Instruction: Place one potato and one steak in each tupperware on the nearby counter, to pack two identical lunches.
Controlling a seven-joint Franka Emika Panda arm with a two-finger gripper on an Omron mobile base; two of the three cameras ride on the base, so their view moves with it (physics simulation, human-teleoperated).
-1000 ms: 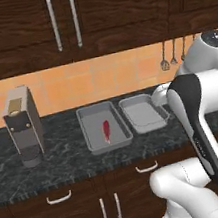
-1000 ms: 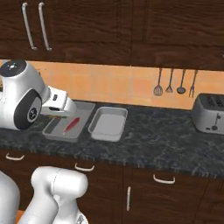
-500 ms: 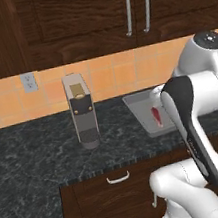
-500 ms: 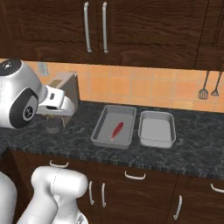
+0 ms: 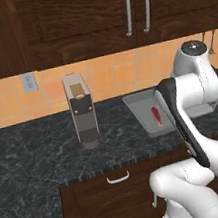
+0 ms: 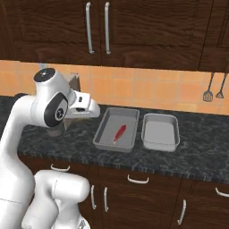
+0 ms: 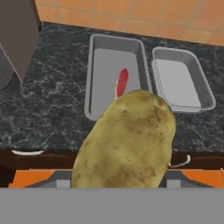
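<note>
My gripper (image 6: 92,108) is shut on a yellow-brown potato (image 7: 127,144), which looms large in the hand view and hides the fingertips. It hangs above the counter's (image 6: 197,150) front edge, just in front of the larger tray. The larger, darker tupperware (image 7: 89,78) (image 6: 105,133) (image 5: 140,106) holds a red steak (image 7: 121,82) (image 6: 120,133) (image 5: 155,114). The smaller tupperware (image 7: 181,85) (image 6: 160,133) beside it on the right holds nothing. A second potato and a second steak are out of view.
A tall grey coffee machine (image 5: 82,110) (image 7: 15,39) stands on the counter left of the trays. Dark wall cabinets (image 6: 98,27) hang overhead. Utensils (image 6: 208,89) hang on the orange tiled wall at the right. Drawers with silver handles (image 6: 137,180) run below.
The base drove left along the counter during the first half second, then stopped; the whole scene slid right. Since then the arm has swung right, carrying the potato toward the trays.
</note>
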